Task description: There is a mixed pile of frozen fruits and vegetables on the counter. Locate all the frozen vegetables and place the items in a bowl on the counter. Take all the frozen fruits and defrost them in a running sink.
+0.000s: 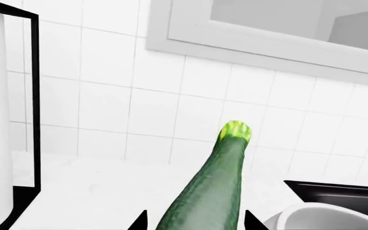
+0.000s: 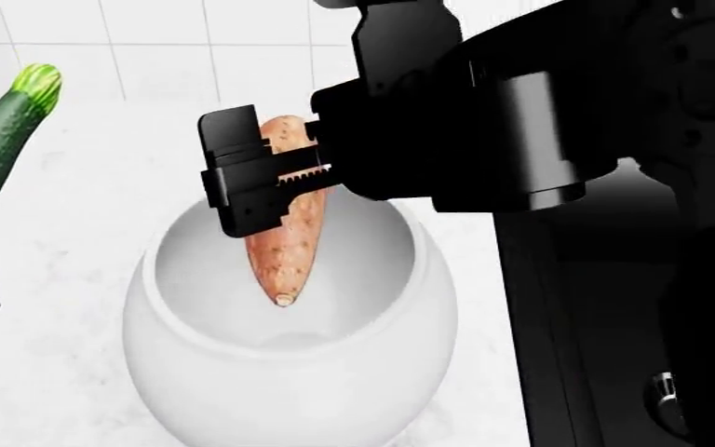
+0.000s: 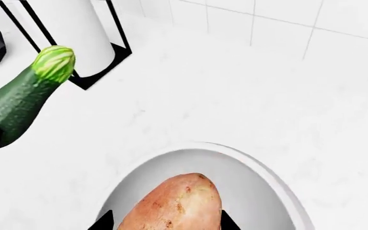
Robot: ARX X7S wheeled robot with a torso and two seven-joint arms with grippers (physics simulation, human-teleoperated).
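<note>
Head view: right gripper (image 2: 262, 186) clamps sweet potato (image 2: 286, 242) above bowl (image 2: 183, 335); left gripper (image 1: 197, 225) clamps zucchini (image 1: 212, 191); no writing legible.

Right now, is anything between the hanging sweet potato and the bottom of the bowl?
No. In the head view the sweet potato hangs over the bowl, whose visible interior is bare.
</note>
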